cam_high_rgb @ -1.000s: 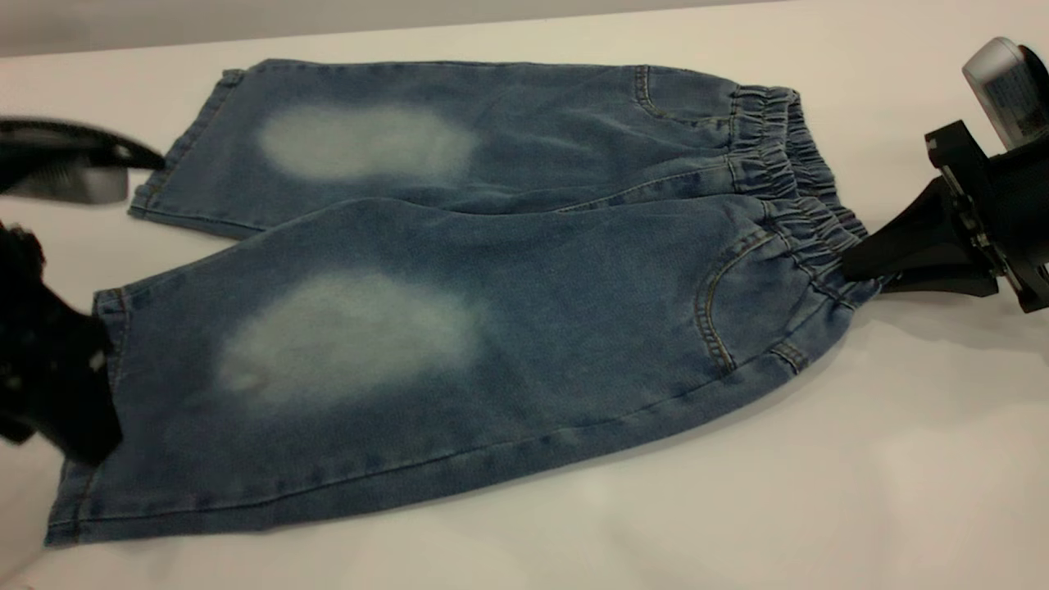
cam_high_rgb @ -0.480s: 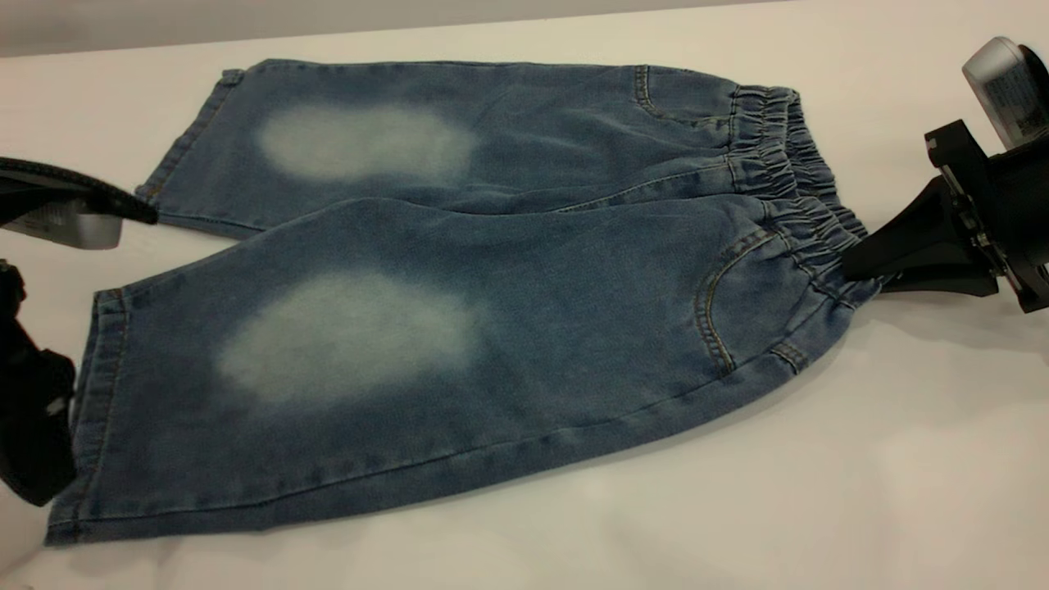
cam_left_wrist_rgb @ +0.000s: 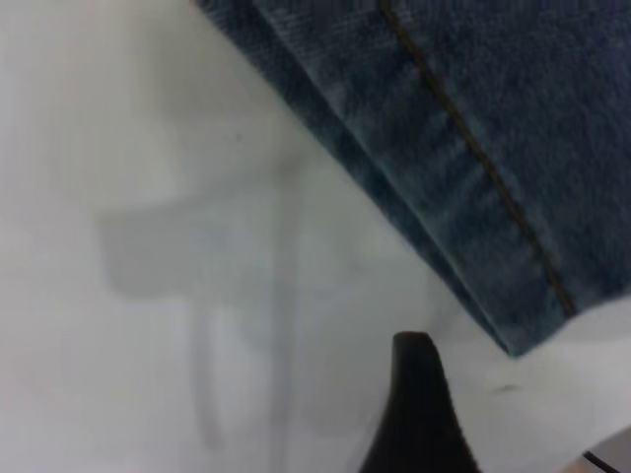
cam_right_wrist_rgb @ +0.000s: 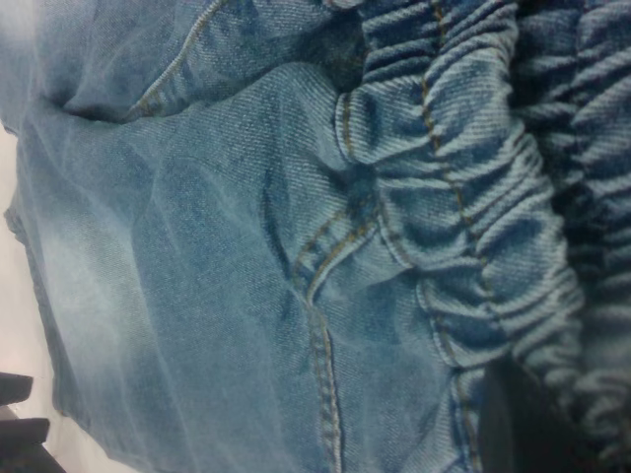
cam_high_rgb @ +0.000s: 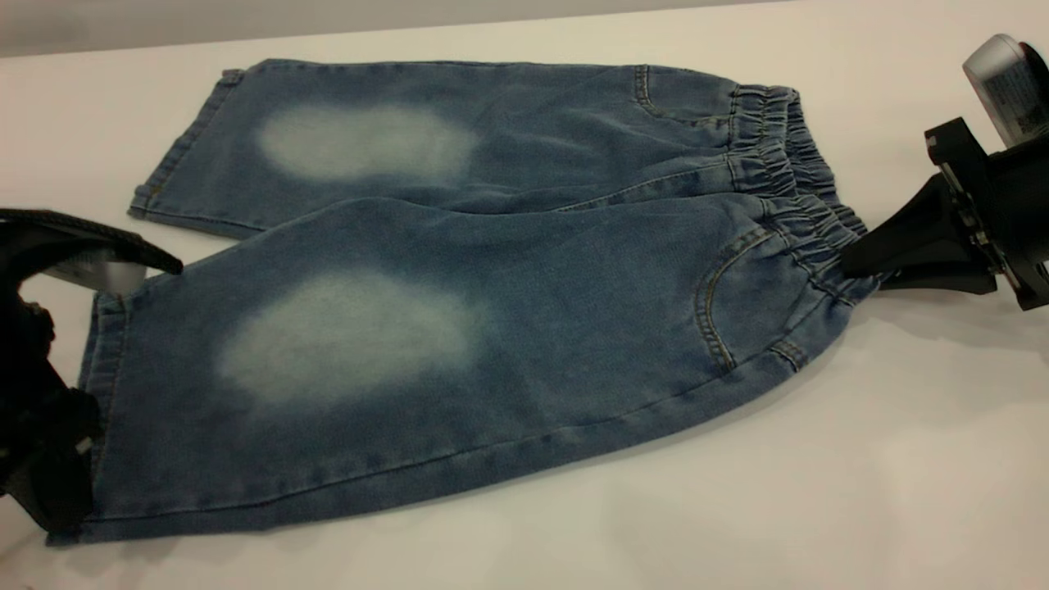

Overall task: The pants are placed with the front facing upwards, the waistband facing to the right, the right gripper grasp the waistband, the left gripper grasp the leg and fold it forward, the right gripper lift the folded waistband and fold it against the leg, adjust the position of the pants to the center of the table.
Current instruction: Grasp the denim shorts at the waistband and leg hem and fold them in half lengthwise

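The blue denim pants lie flat on the white table, front up, with the ruched waistband to the right. My right gripper is shut on the near end of the waistband. The right wrist view shows the gathered waistband up close, with a dark finger on top of the cloth. My left gripper stands open at the left. Its two fingers are close to the hem of the near leg. In the left wrist view one black finger sits just off the hem's corner, over bare table.
The far leg lies flat toward the back left, its hem free of both grippers. White tabletop stretches along the near side and to the right of the pants. The table's back edge runs just behind the far leg.
My left gripper has moved toward the near side, along the near leg's hem, staying open. The right gripper and the pants have not moved.
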Controlling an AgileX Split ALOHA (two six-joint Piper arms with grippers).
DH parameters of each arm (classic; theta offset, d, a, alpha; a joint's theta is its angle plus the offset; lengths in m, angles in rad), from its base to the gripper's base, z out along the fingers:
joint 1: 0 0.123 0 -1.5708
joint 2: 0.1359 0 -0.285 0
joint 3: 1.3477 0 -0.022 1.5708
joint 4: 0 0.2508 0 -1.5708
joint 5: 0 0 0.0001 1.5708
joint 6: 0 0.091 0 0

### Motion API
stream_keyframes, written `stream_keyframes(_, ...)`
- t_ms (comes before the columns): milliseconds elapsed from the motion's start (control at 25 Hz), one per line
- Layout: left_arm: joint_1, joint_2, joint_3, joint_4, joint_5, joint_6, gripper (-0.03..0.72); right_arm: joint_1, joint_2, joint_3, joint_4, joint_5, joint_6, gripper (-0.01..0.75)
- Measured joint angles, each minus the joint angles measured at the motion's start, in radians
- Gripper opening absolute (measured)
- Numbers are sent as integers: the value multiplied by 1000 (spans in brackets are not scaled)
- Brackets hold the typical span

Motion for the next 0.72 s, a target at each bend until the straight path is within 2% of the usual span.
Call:
stream_keyframes(360, 0, 36, -2, -15, -122, 1, 454, 0, 0, 0, 0, 0, 0, 45)
stream_keyframes(720, -8, 92, -6, -78, -136, 1, 456, 0, 0, 0, 1, 0, -1, 49)
